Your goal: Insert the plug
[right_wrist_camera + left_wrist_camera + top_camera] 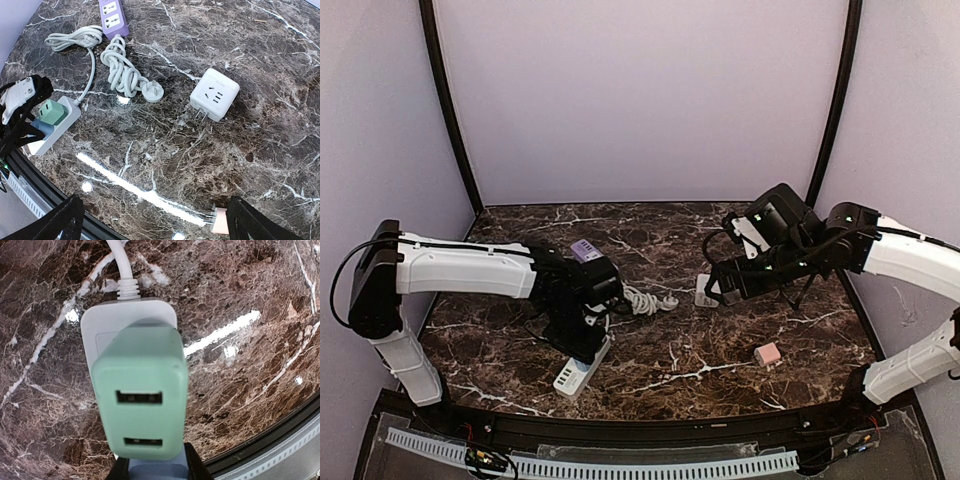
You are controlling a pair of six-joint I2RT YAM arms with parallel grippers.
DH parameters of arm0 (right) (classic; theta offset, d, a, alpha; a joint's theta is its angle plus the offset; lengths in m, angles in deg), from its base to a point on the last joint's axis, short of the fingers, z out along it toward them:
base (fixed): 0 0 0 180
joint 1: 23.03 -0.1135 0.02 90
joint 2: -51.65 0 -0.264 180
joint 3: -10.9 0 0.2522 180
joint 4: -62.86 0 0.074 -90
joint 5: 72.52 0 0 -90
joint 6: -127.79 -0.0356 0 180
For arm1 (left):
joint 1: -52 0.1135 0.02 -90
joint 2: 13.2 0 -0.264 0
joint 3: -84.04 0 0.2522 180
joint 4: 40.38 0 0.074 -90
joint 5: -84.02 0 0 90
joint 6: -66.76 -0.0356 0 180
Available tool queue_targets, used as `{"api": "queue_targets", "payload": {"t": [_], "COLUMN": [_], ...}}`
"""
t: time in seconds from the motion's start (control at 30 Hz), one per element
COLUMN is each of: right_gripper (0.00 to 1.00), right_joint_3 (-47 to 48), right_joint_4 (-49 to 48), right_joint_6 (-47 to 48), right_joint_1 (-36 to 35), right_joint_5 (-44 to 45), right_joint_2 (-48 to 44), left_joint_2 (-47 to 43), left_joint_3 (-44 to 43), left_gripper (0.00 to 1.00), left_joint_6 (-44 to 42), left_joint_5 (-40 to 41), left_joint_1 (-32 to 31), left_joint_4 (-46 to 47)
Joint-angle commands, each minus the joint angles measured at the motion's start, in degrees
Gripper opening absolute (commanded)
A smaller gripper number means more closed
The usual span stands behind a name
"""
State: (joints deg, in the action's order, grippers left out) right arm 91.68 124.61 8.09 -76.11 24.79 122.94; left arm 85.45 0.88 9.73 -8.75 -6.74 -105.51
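**A:** Where's the mint-green square plastic plug (pixel 140 405)?

**B:** On the white plastic power strip (pixel 107 330), seven o'clock on the desk (pixel 720 350). Your left end effector (pixel 157 467) grips the blue plug beside it. Your right end effector (pixel 155 220) gapes wide, empty. Push straight down, evenly.

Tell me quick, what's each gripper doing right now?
Left gripper: closed, apparently gripping the blue charger.
Right gripper: open, holding nothing.

Mint-green plug (pixel 139 405), white power strip (pixel 100 335) — dark brown marble table (pixel 240 285) (white veins).
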Motion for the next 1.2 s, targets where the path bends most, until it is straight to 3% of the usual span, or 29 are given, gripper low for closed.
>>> {"api": "queue_targets", "payload": {"t": [0.0, 0.27, 0.43, 0.6, 1.17], "right_gripper": [0.99, 0.99, 0.99, 0.98, 0.99], "right_joint_3": [-0.67, -0.67, -0.73, -0.97, -0.05], "right_joint_4": [-0.26, -0.27, -0.28, -0.33, 0.46], "right_joint_6": [-0.54, -0.28, -0.06, 0.15, 1.58], "right_joint_1": [0.35, 0.36, 0.34, 0.37, 0.42], "right_joint_5": [0.48, 0.89, 1.16, 1.45, 2.15], "right_joint_2": [-0.92, -0.80, -0.84, -0.95, -0.81], "left_joint_2": [2.82, 1.39, 0.06, 0.18, 7.85], "left_joint_3": [1.19, -4.51, -8.21, -12.07, -18.62], "left_gripper": [0.17, 0.54, 0.68, 0.70, 0.44], "left_joint_6": [0.36, -1.44, -2.58, -4.16, -8.96], "left_joint_5": [-0.38, -0.82, -1.22, -0.35, 1.22], "left_joint_1": [-0.45, -0.44, -0.46, -0.41, 4.72], "left_joint_4": [-0.98, -6.45, -8.90, -11.85, -14.39]}}
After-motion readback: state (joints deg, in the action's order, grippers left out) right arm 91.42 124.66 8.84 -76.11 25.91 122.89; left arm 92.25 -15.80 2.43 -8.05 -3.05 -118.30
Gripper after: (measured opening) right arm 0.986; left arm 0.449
